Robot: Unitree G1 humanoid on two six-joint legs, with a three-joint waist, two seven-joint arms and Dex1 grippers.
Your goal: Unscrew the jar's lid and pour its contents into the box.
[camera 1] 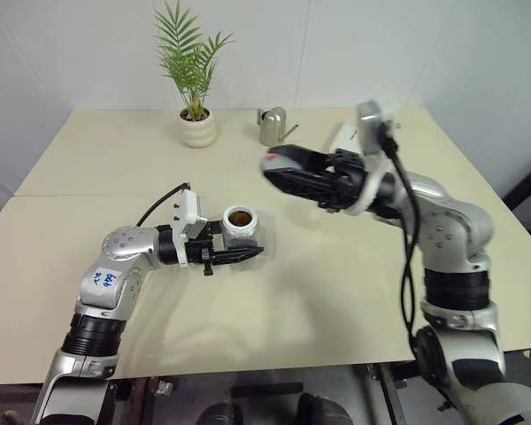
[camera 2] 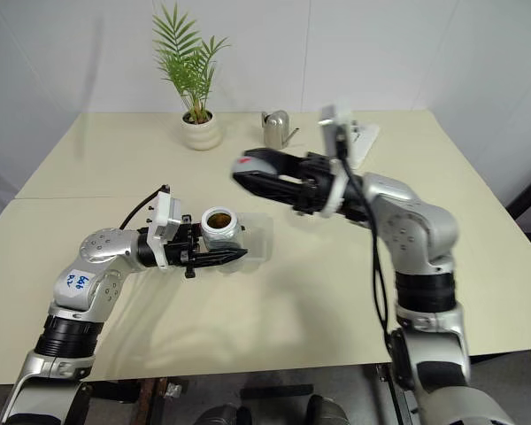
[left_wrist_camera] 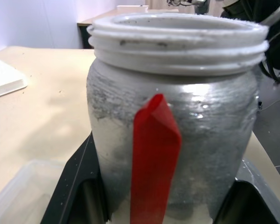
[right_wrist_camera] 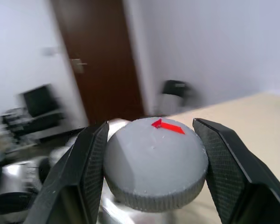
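- The small clear cylindrical jar with a red mark on its side (camera 1: 241,227) stands upright with its mouth open and bare threads showing; the small brown bean-like contents (camera 1: 240,216) sit inside it.
- The left end effector (camera 1: 239,255) is clamped on the jar's lower body, holding it above the pale surface (camera 1: 336,292).
- The shallow transparent square plastic box (camera 2: 258,237) lies directly beside and partly beneath the jar, on the side toward the other arm, so the pour likely turns on tipping the jar's upright long axis toward that side.
- The left arm is the nearer one to the box and already carries the jar.
- The round grey screw lid with a red mark on top (right_wrist_camera: 155,163) is off the jar, pinched between the fingers of the right end effector (camera 1: 279,170), held up and away to the jar's right, well apart from it.
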